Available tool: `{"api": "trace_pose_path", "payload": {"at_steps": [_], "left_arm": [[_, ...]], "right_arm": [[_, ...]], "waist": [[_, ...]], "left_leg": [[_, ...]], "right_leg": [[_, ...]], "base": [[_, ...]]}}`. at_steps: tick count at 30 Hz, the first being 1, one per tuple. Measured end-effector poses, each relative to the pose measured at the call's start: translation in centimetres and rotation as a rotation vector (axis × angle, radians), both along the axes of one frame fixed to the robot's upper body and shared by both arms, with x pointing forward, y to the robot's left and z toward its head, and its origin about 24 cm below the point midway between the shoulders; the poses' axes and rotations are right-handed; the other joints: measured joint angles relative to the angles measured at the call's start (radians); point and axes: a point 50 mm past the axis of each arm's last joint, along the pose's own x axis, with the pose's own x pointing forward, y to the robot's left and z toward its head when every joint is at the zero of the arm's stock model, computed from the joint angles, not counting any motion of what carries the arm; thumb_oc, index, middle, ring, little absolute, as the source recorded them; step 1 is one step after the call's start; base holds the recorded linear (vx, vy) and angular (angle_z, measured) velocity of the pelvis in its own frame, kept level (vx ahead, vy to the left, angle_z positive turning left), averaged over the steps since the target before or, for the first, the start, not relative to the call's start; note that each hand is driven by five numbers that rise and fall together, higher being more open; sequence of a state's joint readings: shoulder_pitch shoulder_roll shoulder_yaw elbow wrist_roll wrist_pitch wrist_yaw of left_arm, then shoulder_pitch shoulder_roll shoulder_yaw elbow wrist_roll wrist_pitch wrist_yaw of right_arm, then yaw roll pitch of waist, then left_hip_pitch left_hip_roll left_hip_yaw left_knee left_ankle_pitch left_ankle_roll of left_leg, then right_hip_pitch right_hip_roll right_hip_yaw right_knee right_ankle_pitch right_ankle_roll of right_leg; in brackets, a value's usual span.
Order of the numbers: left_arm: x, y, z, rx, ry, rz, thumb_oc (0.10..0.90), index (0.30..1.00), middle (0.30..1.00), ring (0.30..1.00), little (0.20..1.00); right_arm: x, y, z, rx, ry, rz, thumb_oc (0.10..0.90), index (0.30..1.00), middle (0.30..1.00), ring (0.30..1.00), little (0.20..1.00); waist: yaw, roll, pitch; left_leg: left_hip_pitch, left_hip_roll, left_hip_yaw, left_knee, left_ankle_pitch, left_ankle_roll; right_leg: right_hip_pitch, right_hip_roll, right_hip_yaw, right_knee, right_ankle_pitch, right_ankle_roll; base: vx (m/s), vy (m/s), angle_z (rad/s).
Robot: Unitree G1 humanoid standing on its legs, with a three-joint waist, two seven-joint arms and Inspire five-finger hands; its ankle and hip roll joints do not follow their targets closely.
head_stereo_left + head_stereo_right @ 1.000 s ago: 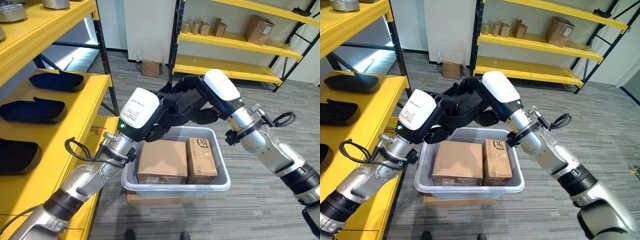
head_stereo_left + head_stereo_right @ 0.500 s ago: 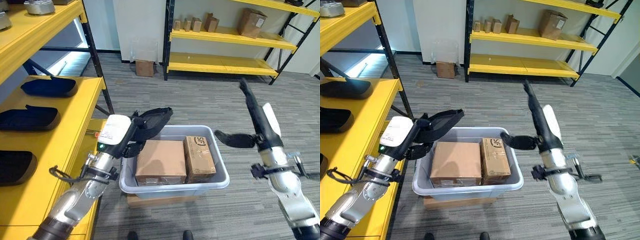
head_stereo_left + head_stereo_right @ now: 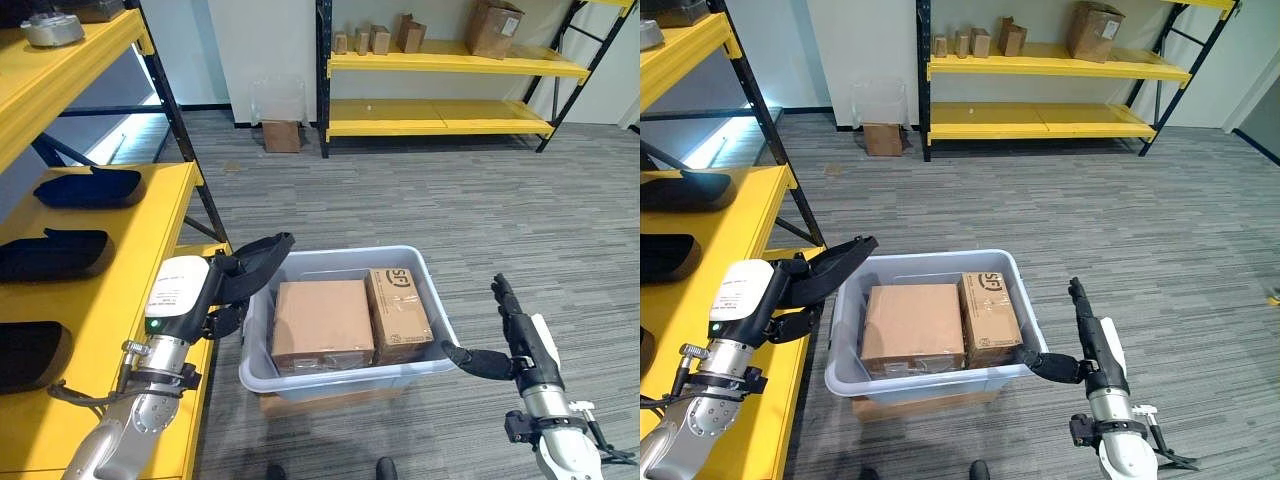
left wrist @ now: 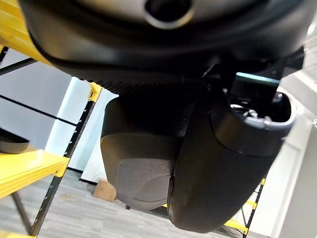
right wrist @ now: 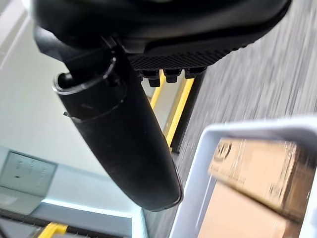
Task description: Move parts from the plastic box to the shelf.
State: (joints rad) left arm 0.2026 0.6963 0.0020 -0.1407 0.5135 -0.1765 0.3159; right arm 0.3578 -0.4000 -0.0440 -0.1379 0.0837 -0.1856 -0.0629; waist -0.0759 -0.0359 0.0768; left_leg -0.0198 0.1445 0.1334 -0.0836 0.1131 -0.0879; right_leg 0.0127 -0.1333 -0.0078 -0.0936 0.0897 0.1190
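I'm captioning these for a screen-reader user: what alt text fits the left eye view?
A grey plastic box on the floor holds two cardboard boxes, a large one beside a narrower one. The robot's closed left hand and open right hand, both empty, flank it, with yellow shelves to the left.

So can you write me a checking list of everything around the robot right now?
Surface: grey carpet floor.
Job's things: grey box holding two cartons, large and small, side by side; shelf at the left with dark trays.
Clutter: a carton by the far wall.
Hands: left hand closed beside the box; right hand open, apart from it.
Cables: black ones at the robot's wrists.
Surroundings: far rack with cartons.
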Motion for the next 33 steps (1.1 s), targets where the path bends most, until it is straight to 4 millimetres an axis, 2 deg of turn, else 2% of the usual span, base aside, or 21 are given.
{"api": "trace_pose_path", "payload": {"at_steps": [8, 12, 13, 15, 16, 17, 18, 19, 20, 21, 22, 23, 24, 25, 26, 27, 28, 30, 31, 32, 33], "left_arm": [[-0.6, -0.1, -0.1, -0.117, -0.009, 0.021, 0.400, 0.300, 0.300, 0.300, 0.300], [-0.9, 0.5, 0.1, -0.123, -0.028, 0.056, 0.400, 0.300, 0.300, 0.300, 0.300], [-0.9, 0.3, 0.1, -0.137, -0.043, 0.058, 0.400, 0.300, 0.300, 0.300, 0.300], [-0.3, -0.5, 0.2, -0.131, -0.039, 0.019, 0.400, 0.300, 0.300, 0.300, 0.300], [-0.4, -1.4, 0.6, -0.146, -0.061, -0.018, 0.400, 0.300, 0.300, 0.300, 0.300], [-0.7, -1.2, 0.3, -0.139, -0.051, -0.010, 0.400, 0.300, 0.300, 0.300, 0.300], [-0.6, -0.9, 0.1, -0.134, -0.039, 0.005, 0.400, 0.300, 0.300, 0.300, 0.300], [-0.3, -0.2, -0.3, -0.162, -0.037, 0.053, 0.400, 0.300, 0.300, 0.300, 0.300], [-0.2, -0.1, 0.5, -0.169, -0.080, 0.063, 0.400, 0.300, 0.300, 0.300, 0.300], [0.3, -0.1, 1.7, -0.168, -0.137, 0.052, 0.400, 0.300, 0.300, 0.300, 0.300], [0.9, -0.4, 2.7, -0.185, -0.192, 0.039, 0.400, 0.300, 0.300, 0.300, 0.300], [1.5, -1.1, 3.4, -0.196, -0.222, 0.010, 0.400, 0.300, 0.300, 0.300, 0.300], [2.3, -1.7, 4.6, -0.210, -0.281, -0.027, 0.400, 0.300, 0.300, 0.300, 0.300], [2.5, -1.8, 4.8, -0.211, -0.291, -0.031, 0.400, 0.300, 0.300, 0.300, 0.300], [2.6, -2.0, 4.7, -0.213, -0.288, -0.033, 0.400, 0.300, 0.300, 0.300, 0.300], [2.7, -2.3, 4.8, -0.206, -0.287, -0.048, 0.400, 0.300, 0.300, 0.300, 0.300], [1.9, -2.7, 3.3, -0.230, -0.233, -0.043, 0.400, 0.300, 0.300, 0.300, 0.300], [0.9, -2.9, 1.8, -0.249, -0.173, -0.035, 0.400, 0.300, 0.300, 0.300, 0.300], [0.5, -2.6, 1.4, -0.229, -0.145, -0.031, 0.400, 0.300, 0.300, 0.300, 0.300], [0.3, -2.4, 1.0, -0.225, -0.131, -0.022, 0.400, 0.300, 0.300, 0.300, 0.300], [0.1, -2.0, 0.6, -0.212, -0.102, 0.000, 0.400, 0.300, 0.300, 0.300, 0.300]], "right_arm": [[4.5, 2.7, 2.6, -0.046, -0.120, 0.177, 0.900, 1.000, 1.000, 1.000, 1.000], [6.6, 4.7, 5.0, -0.087, -0.226, 0.291, 0.900, 1.000, 1.000, 1.000, 1.000], [7.0, 4.5, 5.9, -0.118, -0.262, 0.298, 0.900, 1.000, 1.000, 1.000, 1.000], [7.5, 4.3, 7.2, -0.146, -0.319, 0.275, 0.900, 1.000, 1.000, 1.000, 1.000], [7.4, 4.2, 7.0, -0.159, -0.303, 0.266, 0.900, 1.000, 1.000, 1.000, 1.000], [7.4, 5.2, 6.6, -0.123, -0.312, 0.275, 0.900, 1.000, 1.000, 1.000, 1.000], [7.5, 5.7, 6.9, -0.145, -0.314, 0.318, 0.900, 1.000, 1.000, 1.000, 1.000], [7.2, 5.2, 7.2, -0.194, -0.321, 0.329, 0.900, 1.000, 1.000, 1.000, 1.000], [6.6, 5.0, 7.2, -0.195, -0.328, 0.327, 0.900, 1.000, 1.000, 1.000, 1.000], [6.6, 4.9, 7.3, -0.176, -0.337, 0.306, 0.900, 1.000, 1.000, 1.000, 1.000], [6.7, 4.6, 7.4, -0.168, -0.343, 0.283, 0.900, 1.000, 1.000, 1.000, 1.000], [6.9, 3.9, 7.4, -0.171, -0.336, 0.243, 0.900, 1.000, 1.000, 1.000, 1.000], [6.5, 2.6, 7.3, -0.193, -0.333, 0.183, 0.900, 1.000, 1.000, 1.000, 1.000], [6.2, 1.8, 7.2, -0.203, -0.327, 0.155, 0.900, 1.000, 1.000, 1.000, 1.000], [6.0, 1.0, 7.1, -0.210, -0.315, 0.121, 0.900, 1.000, 1.000, 1.000, 1.000], [5.9, 0.5, 7.1, -0.206, -0.318, 0.086, 0.900, 1.000, 1.000, 1.000, 1.000], [5.3, 0.5, 5.8, -0.186, -0.272, 0.063, 0.900, 1.000, 1.000, 1.000, 1.000], [4.9, 0.5, 5.3, -0.205, -0.250, 0.074, 0.900, 1.000, 1.000, 1.000, 1.000], [4.6, 0.6, 4.9, -0.189, -0.242, 0.072, 0.900, 1.000, 1.000, 1.000, 1.000], [4.4, 0.7, 4.7, -0.185, -0.234, 0.072, 0.900, 1.000, 1.000, 1.000, 1.000], [4.3, 1.2, 4.4, -0.176, -0.221, 0.089, 0.900, 1.000, 1.000, 1.000, 1.000]], "waist": [[0.024, 0.033, 0.043], [0.069, 0.061, 0.116], [0.091, 0.073, 0.146], [0.130, 0.117, 0.208], [0.149, 0.093, 0.213], [0.200, 0.035, 0.216], [0.209, -0.002, 0.215], [0.129, 0.001, 0.215], [0.099, 0.028, 0.198], [0.066, 0.031, 0.191], [0.019, 0.054, 0.186], [-0.023, 0.070, 0.180], [-0.018, 0.070, 0.175], [-0.020, 0.072, 0.175], [-0.021, 0.092, 0.171], [-0.012, 0.130, 0.174], [0.026, 0.131, 0.159], [0.030, 0.142, 0.126], [0.033, 0.104, 0.105], [0.047, 0.093, 0.098], [0.045, 0.076, 0.092]], "left_leg": [[-0.020, 0.062, -0.014, 0.022, 0.018, -0.024], [-0.039, 0.132, -0.020, 0.031, 0.047, -0.045], [-0.104, 0.159, -0.067, 0.062, 0.101, -0.084], [-0.237, 0.139, -0.114, 0.063, 0.293, -0.055], [-0.247, 0.083, -0.095, 0.031, 0.240, -0.096], [-0.239, 0.038, -0.027, 0.136, 0.149, -0.094], [-0.212, 0.018, -0.018, 0.271, 0.049, -0.078], [-0.019, 0.038, 0.013, 0.703, -0.043, -0.127], [0.101, 0.046, 0.018, 0.796, -0.028, -0.130], [0.139, 0.020, 0.036, 0.871, -0.043, -0.133], [0.230, -0.013, 0.074, 0.774, -0.067, -0.122], [0.308, -0.036, 0.120, 0.502, -0.095, -0.096], [0.346, -0.061, 0.204, 0.265, -0.275, -0.093], [0.346, -0.084, 0.216, 0.167, -0.318, -0.066], [0.337, -0.128, 0.196, 0.013, -0.333, -0.002], [0.285, -0.129, 0.170, -0.010, -0.343, 0.090], [0.265, -0.107, 0.193, -0.008, -0.311, 0.083], [0.243, -0.100, 0.174, -0.004, -0.293, 0.085], [0.242, -0.130, 0.154, -0.003, -0.275, 0.072], [0.244, -0.140, 0.154, -0.002, -0.272, 0.066], [0.209, -0.133, 0.147, 0.040, -0.253, 0.039]], "right_leg": [[-0.044, 0.063, -0.002, 0.076, -0.021, -0.019], [-0.123, 0.144, -0.014, 0.214, -0.075, -0.079], [-0.205, 0.168, -0.070, 0.344, -0.139, -0.117], [-0.318, 0.204, -0.138, 0.586, -0.263, -0.162], [-0.353, 0.164, -0.159, 0.628, -0.318, -0.246], [-0.357, 0.123, -0.166, 0.519, -0.250, -0.337], [-0.325, 0.095, -0.172, 0.389, -0.137, -0.345], [-0.265, 0.038, -0.283, 0.316, -0.101, -0.340], [-0.281, 0.065, -0.276, 0.309, -0.110, -0.322], [-0.311, 0.081, -0.286, 0.280, -0.080, -0.288], [-0.329, 0.097, -0.290, 0.249, -0.014, -0.267], [-0.329, 0.102, -0.309, 0.205, 0.048, -0.279], [-0.329, 0.096, -0.361, 0.119, 0.097, -0.243], [-0.330, 0.089, -0.375, 0.094, 0.104, -0.221], [-0.340, 0.079, -0.441, 0.086, 0.048, -0.145], [-0.373, 0.077, -0.501, 0.133, -0.044, -0.060], [-0.424, 0.008, -0.507, 0.365, -0.071, -0.161], [-0.409, -0.042, -0.479, 0.507, -0.100, -0.119], [-0.339, -0.075, -0.454, 0.460, -0.066, -0.115], [-0.311, -0.059, -0.425, 0.386, -0.061, -0.142], [-0.271, -0.040, -0.416, 0.261, 0.022, -0.165]], "base": [[-0.16, -0.189, -0.02], [-0.14, -0.240, 0.02], [-0.24, -0.281, 0.90], [-0.29, -0.263, 2.33], [-0.32, -0.195, 2.59], [-0.39, -0.278, 1.80], [-0.25, -0.268, 1.66], [-0.16, -0.167, 1.66], [-0.07, -0.030, 1.86], [-0.05, 0.088, 1.30], [-0.06, 0.160, 1.81], [-0.05, 0.234, 2.12], [-0.06, 0.313, 1.90], [-0.07, 0.275, 1.35], [-0.08, 0.246, 0.78], [-0.06, 0.181, 0.34], [-0.06, 0.215, 0.17], [-0.05, 0.215, 0.14], [-0.03, 0.150, 0.06], [-0.07, 0.188, 0.02], [-0.14, 0.344, -0.02]]}}
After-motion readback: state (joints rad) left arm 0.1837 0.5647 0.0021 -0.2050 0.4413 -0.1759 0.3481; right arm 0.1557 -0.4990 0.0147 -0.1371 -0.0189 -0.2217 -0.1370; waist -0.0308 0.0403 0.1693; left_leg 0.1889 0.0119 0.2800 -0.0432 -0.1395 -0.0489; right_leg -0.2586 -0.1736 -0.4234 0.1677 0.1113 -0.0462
